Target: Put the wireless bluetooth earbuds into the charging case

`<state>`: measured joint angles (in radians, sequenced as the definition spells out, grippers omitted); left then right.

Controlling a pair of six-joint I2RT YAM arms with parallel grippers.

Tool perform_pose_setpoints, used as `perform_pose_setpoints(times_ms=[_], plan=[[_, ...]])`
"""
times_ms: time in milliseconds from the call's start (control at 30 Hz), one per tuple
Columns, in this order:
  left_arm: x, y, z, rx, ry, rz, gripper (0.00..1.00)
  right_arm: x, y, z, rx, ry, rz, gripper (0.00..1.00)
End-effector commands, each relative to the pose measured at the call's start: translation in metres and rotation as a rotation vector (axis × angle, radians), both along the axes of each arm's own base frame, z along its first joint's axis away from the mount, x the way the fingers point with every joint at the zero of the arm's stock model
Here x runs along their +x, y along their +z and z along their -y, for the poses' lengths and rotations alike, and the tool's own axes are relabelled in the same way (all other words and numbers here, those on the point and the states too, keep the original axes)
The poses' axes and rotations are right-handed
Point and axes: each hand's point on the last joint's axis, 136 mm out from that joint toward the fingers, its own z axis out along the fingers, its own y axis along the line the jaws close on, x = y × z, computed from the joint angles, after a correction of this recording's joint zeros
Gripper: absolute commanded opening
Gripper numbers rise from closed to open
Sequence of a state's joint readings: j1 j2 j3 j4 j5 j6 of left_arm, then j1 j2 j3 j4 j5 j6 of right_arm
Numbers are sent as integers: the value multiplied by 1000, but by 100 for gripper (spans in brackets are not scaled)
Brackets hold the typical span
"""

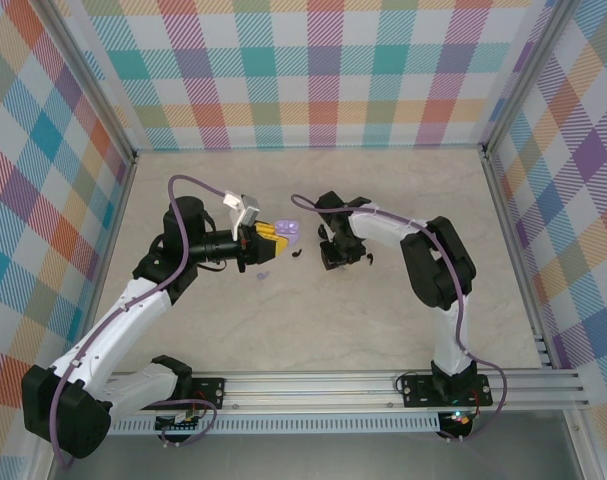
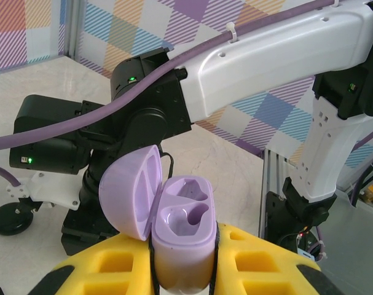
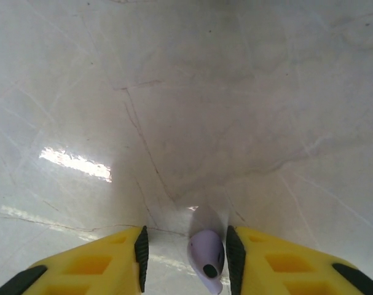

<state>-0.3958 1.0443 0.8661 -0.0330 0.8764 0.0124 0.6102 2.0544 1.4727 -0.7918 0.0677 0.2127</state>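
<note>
Right wrist: my right gripper (image 3: 187, 249) stands spread, a lilac earbud (image 3: 206, 253) between; my left gripper (image 2: 183, 265) pinches the open charging case (image 2: 183, 215)

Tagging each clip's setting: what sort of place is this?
Probably a lab robot cell, not a home: plaid screens wall in the table on three sides, and an aluminium rail along its near edge carries two arms.

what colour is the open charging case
The charging case is pale lilac; clearest in the left wrist view.
</note>
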Motion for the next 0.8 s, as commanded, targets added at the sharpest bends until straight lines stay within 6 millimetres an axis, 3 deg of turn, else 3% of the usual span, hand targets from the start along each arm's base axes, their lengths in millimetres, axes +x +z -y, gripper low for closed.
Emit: perform_pose_setpoints(times_ms=[0,333,767], plan=[[2,2,-4,2,12,18,10,-4,-2,2,-28,61,-40,44],[2,1,-4,5,12,16,10,-5,-1,6,-81,204,-62,42],[2,1,-5,6,12,19,10,-1,-5,4,-79,211,-59,35]])
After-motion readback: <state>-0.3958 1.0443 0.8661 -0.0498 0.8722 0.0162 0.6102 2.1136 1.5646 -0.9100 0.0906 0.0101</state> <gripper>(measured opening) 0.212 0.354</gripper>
